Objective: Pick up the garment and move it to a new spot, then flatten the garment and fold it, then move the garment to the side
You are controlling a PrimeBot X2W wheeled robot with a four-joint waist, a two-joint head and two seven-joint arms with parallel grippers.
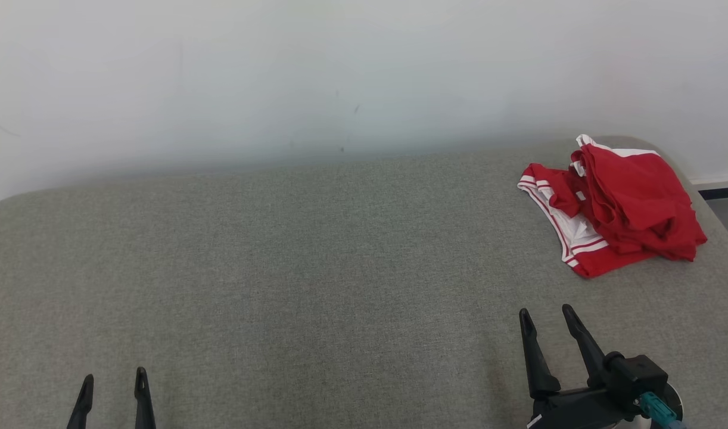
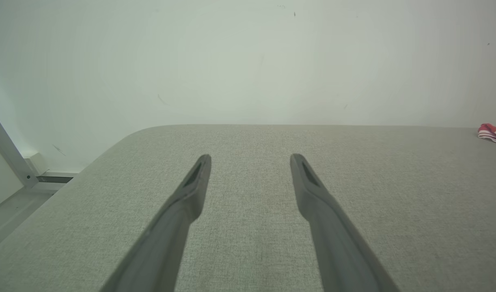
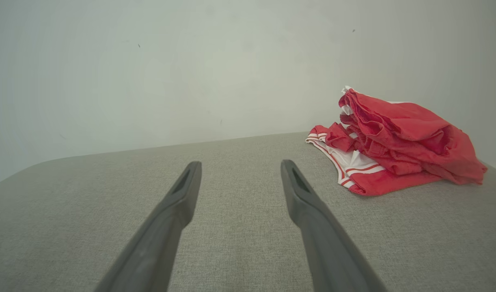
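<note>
At the near edge of the grey surface (image 1: 280,268), the left fingers (image 1: 141,396) and the right fingers (image 1: 532,351) are being held wide apart, with nothing between them. Farther off, the red and white garment (image 1: 626,202) is being left crumpled in the far right corner, close to the right edge. Because it is bunched in layers, only one fold is likely being offered to a grasp, and a low approach risks the heap being nudged over that edge.
</note>
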